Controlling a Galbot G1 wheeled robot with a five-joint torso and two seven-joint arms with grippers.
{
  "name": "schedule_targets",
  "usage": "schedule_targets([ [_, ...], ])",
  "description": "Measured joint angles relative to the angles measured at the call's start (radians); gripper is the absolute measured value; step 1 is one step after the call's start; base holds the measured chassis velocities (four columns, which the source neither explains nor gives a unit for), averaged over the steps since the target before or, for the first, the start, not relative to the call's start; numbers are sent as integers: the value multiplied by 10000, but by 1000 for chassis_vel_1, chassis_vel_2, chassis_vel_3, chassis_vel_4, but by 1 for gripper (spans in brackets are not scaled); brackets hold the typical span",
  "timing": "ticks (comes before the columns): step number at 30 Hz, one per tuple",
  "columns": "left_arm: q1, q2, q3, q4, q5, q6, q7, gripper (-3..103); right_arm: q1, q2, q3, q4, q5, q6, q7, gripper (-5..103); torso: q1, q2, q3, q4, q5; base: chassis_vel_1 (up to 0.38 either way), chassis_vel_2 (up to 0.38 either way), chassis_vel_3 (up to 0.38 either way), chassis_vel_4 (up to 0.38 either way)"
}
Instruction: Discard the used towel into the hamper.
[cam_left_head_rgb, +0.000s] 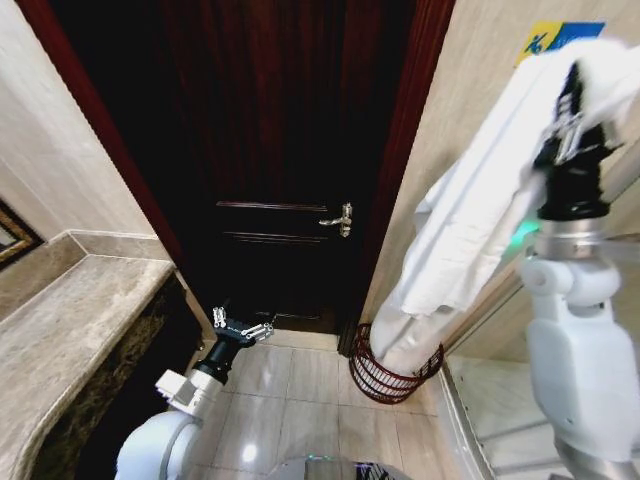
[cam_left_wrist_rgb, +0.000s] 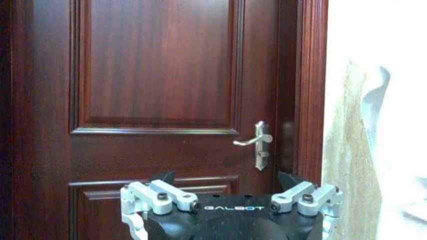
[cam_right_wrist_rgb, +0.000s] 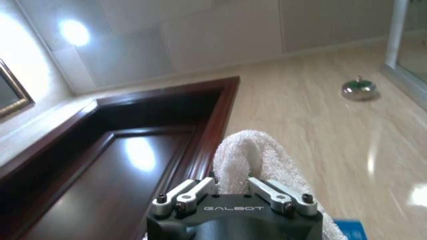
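The right gripper pinches a fold of white towel between its fingers. Beyond stand a dark wooden door frame and beige tiles.

White rounded arm shells, black wrists; the right arm carries a green light. Each gripper has silver bolted finger links and a black "GALBOT" body

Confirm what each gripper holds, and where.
Right gripper pinches the towel at a top fold; its lower end hangs into the hamper. Left gripper holds nothing.
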Motion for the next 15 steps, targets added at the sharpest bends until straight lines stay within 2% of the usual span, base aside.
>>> schedule_targets([
  [10,0,0,0,0,0,0,0,100,-1563,406,325,-120,-145,636,-156,7,0,0,0,-1,3,0,0,0,0],
  [15,0,1,0,0,0,0,0,100,-2466,583,819,-154,-218,1163,-160,7,0,0,0,-6,5,0,0,0,0],
])
